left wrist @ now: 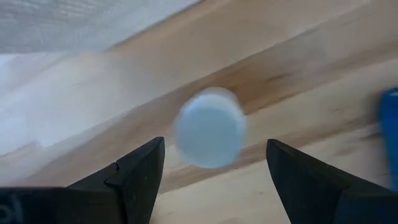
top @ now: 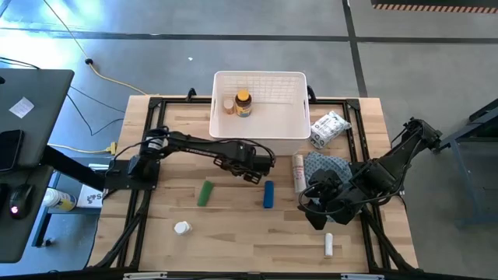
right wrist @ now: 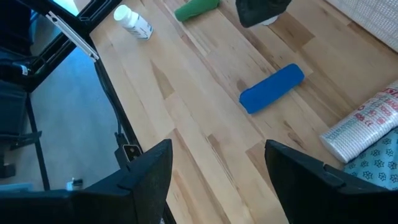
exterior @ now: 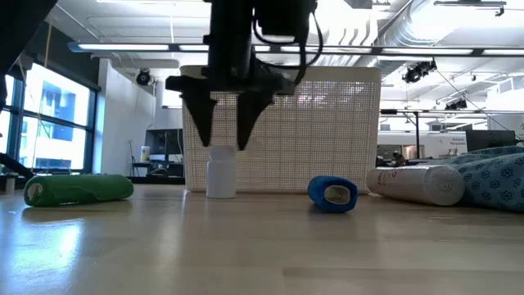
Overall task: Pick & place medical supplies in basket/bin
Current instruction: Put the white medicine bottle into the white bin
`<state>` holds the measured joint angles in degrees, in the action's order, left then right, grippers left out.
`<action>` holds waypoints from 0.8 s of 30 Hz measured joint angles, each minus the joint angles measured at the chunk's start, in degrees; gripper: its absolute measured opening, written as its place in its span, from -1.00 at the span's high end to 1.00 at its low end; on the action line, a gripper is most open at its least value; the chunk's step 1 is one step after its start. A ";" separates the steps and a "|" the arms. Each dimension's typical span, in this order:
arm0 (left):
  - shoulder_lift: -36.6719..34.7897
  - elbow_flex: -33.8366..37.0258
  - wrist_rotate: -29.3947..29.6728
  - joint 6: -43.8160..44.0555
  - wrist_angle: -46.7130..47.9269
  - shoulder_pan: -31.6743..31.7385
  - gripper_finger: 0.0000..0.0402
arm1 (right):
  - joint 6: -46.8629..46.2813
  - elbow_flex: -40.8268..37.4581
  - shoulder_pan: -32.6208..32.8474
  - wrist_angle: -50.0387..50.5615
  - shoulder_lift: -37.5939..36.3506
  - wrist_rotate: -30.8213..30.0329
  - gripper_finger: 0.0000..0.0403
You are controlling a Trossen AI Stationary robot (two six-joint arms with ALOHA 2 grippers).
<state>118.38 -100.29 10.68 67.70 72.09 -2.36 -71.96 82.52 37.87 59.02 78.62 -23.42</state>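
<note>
My left gripper hangs open over an upright white pill bottle that stands on its base in front of the white lattice bin. Its fingers end just above the bottle, one to each side of the cap, touching nothing. In the high view the gripper hides this bottle. My right gripper is open and waits high over the right part of the table. A green piece, a blue piece, another white bottle and two white tubes lie on the table.
The bin holds an amber bottle with a yellow cap and a small bottle. A crinkly white packet lies right of the bin. The blue-grey patterned cloth lies beside the upper tube, near my right arm.
</note>
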 joint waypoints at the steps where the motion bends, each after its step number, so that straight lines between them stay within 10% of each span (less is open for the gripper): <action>1: 0.01 0.10 0.09 -0.39 -0.08 0.30 -0.55 | 0.05 0.00 0.00 0.01 0.00 0.06 -0.22; 24: -0.15 5.64 -3.43 -4.31 -5.87 1.63 -0.55 | 0.40 0.00 0.00 0.29 -0.01 0.30 -0.22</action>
<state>118.24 -94.65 7.25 63.38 66.22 -0.73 -71.56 82.52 37.87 59.31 78.61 -23.12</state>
